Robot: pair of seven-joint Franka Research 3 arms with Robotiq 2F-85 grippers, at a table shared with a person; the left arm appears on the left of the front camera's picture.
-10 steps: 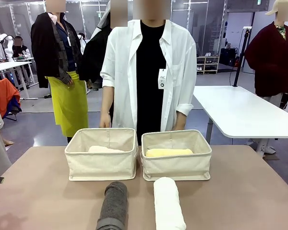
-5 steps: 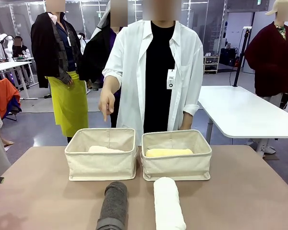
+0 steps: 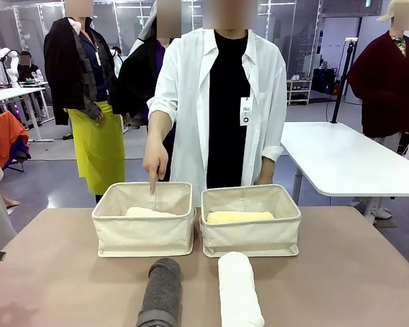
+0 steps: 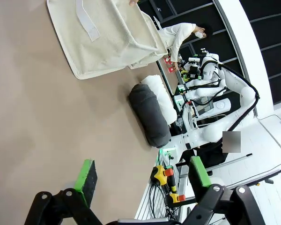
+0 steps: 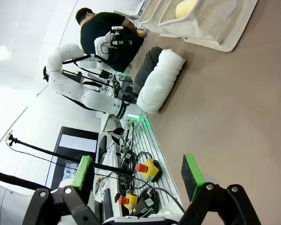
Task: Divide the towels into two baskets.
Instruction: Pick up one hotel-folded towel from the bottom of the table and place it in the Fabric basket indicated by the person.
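- Left gripper (image 4: 143, 173): jaws wide, nothing between the green pads, hovering above bare tabletop (image 3: 54, 272).
- Right gripper (image 5: 137, 171): also wide and holding nothing. It sits over the tabletop edge, with cables and emergency-stop buttons below it.
- In the front view we see a sliver of green and black at the left edge, too little to tell what it is.
- Grey towel (image 3: 161, 289) and white towel (image 3: 238, 289) lie side by side on the tabletop, near side of the baskets, apart from each other. Their near ends are cut off by the bottom edge.
- In the left wrist view the grey towel (image 4: 149, 115) hides most of the white towel (image 4: 160, 93). In the right wrist view it is reversed: white towel (image 5: 160, 79) in front, grey towel (image 5: 147, 58) mostly behind it.
- Left basket (image 3: 143, 231) holds a pale towel (image 3: 146, 212). Only its top shows over the rim, and we can't read the colour.
- Right basket (image 3: 251, 235) holds the yellow towel (image 3: 240, 216), also half hidden by the front wall.
- The baskets stand side by side, rims almost touching.
- Person's hand (image 3: 154, 165) points one finger down into the left basket. We can't tell whether the fingertip touches the towel.
- Person's other sleeve (image 3: 264, 153) drops behind the right basket, and that hand is hidden.
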